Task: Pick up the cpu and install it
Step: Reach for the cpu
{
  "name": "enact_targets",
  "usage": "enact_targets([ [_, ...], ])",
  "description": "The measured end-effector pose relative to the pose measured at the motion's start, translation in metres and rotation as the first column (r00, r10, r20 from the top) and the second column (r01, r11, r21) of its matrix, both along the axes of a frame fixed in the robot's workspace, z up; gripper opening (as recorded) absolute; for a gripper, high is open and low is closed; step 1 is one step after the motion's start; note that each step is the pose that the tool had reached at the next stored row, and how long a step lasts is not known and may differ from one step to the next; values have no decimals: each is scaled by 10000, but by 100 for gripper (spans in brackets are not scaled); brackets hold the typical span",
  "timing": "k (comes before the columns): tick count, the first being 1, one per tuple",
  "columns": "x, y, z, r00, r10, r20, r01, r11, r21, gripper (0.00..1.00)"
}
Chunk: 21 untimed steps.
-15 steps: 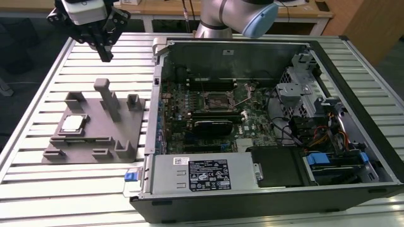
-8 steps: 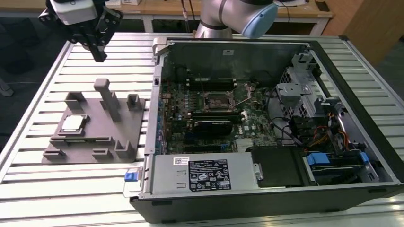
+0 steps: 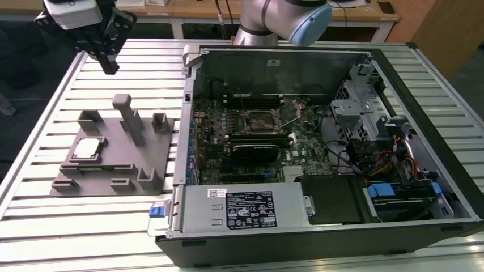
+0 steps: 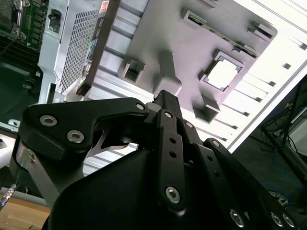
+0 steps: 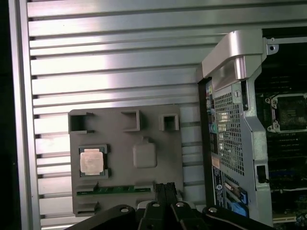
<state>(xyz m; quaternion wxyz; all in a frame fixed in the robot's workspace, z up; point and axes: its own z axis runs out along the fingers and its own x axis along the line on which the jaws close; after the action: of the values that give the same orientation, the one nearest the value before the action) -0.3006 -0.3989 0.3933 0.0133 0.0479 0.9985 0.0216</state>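
Gripper (image 3: pixel 111 69) closed on nothing, its fingers pressed together, hanging high over the bench (image 3: pixel 76 238) close to the far corner on the exterior view's left. The cpu (image 3: pixel 85 148) lies flat, metal top up, in a square recess of the grey fixture plate (image 3: pixel 117 150). That plate rests on the bench near the edge on the exterior view's left. The chip sits well apart from the gripper, lower and toward the bench's near edge. In the first wrist view the cpu (image 5: pixel 92 160) lies off to one side of the closed fingertips rather than beneath them. Being square, the chip has no long axis, and its sides run parallel to the plate's edges. An open computer case (image 3: pixel 318 238) lies beside the plate on the exterior view's right, with the bare socket (image 3: pixel 261 120) on its board. The plate thus lies between the bench edge and the case. The pick looks not yet begun.
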Motion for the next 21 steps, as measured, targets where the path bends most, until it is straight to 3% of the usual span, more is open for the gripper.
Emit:
enact_targets([
  [21,-331,0,0,10000,-50,1,50,10000,1,11],
])
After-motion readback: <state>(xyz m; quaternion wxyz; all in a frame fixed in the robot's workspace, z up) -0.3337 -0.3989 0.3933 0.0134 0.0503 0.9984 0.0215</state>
